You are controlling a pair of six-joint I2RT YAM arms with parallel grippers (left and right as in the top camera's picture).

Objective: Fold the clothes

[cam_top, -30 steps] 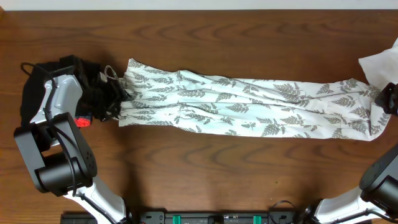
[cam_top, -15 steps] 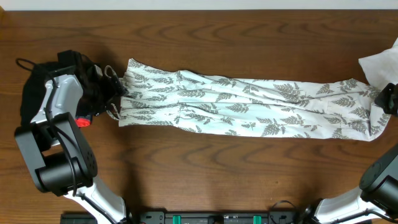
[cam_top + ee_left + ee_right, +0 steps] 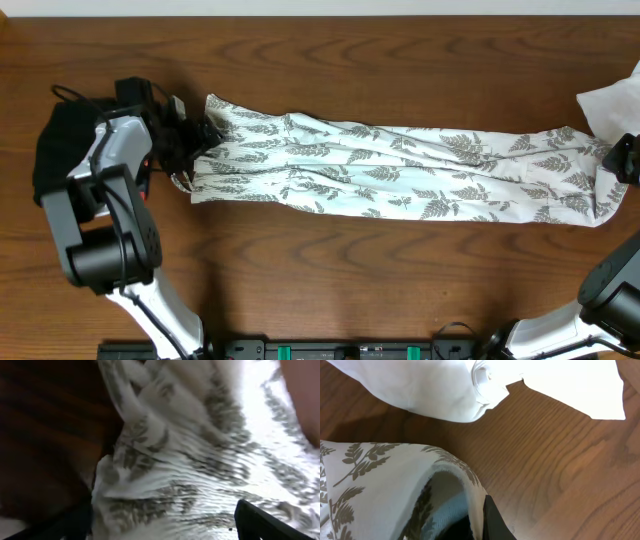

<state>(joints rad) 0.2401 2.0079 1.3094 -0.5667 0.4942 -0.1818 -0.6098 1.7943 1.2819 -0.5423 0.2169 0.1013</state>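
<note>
White dress (image 3: pixel 400 170) lies stretched for folding, right gripper (image 3: pixel 620 160) pinching it at the right edge, left gripper (image 3: pixel 200 136) seemingly spread.

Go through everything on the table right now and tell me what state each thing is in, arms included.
Fern-print dress: laid out in a long rumpled strip across the table, not yet folded end to end.
Left gripper: at the dress's left end, fingers apart over the fabric, open.
Right gripper: at the dress's right end, hem draped over it; shut.
Plain white cloth: bunched at the right edge.
Black bundle: crumpled at the left end.
</note>
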